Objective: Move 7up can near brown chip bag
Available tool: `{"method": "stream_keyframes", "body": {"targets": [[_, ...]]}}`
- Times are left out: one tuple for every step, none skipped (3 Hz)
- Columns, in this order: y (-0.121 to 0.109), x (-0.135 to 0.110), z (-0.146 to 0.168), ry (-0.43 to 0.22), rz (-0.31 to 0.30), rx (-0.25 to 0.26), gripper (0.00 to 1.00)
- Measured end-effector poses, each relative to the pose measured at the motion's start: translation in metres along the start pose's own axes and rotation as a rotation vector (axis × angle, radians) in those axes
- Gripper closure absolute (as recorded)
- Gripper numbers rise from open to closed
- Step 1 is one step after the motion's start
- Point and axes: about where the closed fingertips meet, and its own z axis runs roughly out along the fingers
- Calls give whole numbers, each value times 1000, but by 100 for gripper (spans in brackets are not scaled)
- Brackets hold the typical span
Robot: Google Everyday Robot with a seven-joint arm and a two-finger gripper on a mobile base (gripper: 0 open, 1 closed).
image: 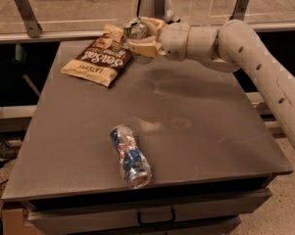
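Beige gripper (137, 37), fingers (143, 47) clamped on 7up can (135, 29) by table's (210, 131) far edge, beside brown chip bag (95, 60), crushed can (131, 155) well apart.

Cream hand (140, 35) round silvery 7up can (134, 28)

Table (196, 131) here is a plain dark grey flat top with a drawer (154, 214) under the near edge. Two things lie right on it. The brown chip bag (98, 60) is flat at the far left corner, "Sea Salt" lettering facing up. A crushed blue-and-silver can (130, 155) is on its side near the front, a bit left of centre, well apart from the bag. The gripper (143, 35) sits over the far edge just right of the bag, clamped on the 7up can (135, 30). Can't tell if that one touches the top.
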Motion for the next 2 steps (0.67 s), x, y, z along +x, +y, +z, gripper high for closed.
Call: {"method": "stream_keyframes", "body": {"targets": [[-12,-5,12,-34,-62,17,100],[-17,-3,20,-7,-79,10,100]]}}
